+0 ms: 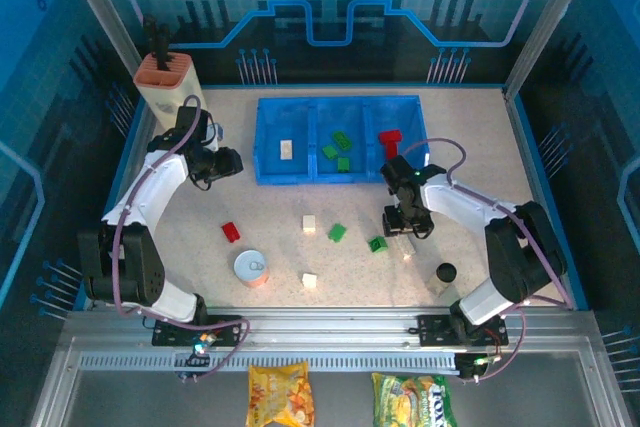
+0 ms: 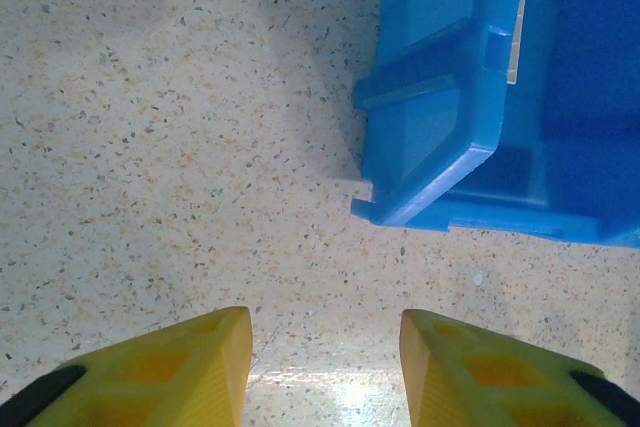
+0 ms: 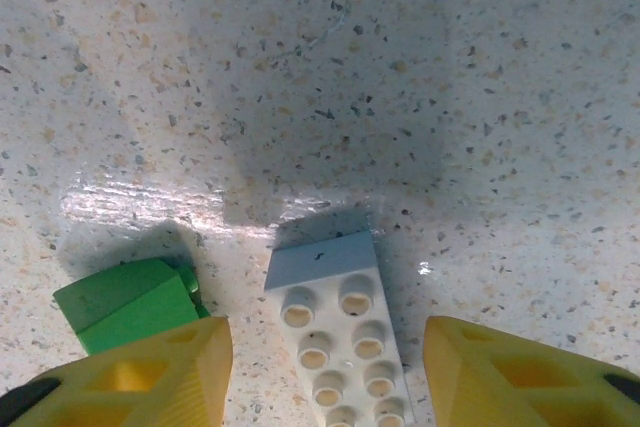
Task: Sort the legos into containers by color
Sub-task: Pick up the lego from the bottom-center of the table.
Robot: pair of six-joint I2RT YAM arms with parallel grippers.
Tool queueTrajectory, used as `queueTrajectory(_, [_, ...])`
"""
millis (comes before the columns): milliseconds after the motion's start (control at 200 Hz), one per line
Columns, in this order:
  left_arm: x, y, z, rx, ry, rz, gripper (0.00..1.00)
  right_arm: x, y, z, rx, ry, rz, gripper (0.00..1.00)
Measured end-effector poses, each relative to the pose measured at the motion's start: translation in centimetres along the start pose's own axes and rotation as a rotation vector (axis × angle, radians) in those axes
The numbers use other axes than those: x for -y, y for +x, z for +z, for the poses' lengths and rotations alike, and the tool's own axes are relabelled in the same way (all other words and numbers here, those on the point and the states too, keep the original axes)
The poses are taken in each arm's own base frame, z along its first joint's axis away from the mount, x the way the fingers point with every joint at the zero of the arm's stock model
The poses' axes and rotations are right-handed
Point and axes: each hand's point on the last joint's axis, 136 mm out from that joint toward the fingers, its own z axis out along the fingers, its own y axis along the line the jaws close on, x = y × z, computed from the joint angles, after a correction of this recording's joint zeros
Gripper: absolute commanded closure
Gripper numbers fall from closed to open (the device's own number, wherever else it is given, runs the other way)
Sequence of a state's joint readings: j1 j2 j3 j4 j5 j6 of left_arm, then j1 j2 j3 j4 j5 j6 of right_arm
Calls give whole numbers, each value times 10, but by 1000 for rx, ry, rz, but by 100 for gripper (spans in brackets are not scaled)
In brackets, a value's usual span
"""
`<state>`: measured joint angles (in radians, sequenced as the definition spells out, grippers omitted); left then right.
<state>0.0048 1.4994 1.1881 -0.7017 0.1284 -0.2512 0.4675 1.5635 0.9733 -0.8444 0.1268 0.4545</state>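
Observation:
The blue three-compartment tray lies at the back. Its left bay holds a white brick, its middle bay green bricks, and its right bay a red brick. Loose on the table are a red brick, white bricks and green bricks. My right gripper is low and open, straddling a long white brick with a gap on each side; a green brick sits just outside its left finger. My left gripper is open and empty beside the tray corner.
A silver can stands front left and a black cap front right. The cream holder with an orange top is at the back left, behind the left arm. Blue walls close off the table.

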Motion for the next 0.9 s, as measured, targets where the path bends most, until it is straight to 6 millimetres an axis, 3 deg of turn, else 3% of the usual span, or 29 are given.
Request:
queueTrajectory(430, [0,0,0,0,0,0,56,3,6,24,-76,36,-14,56])
queueTrajectory(900, [0,0,0,0,-1,18,56,9,8,25,-89,75,-20,68])
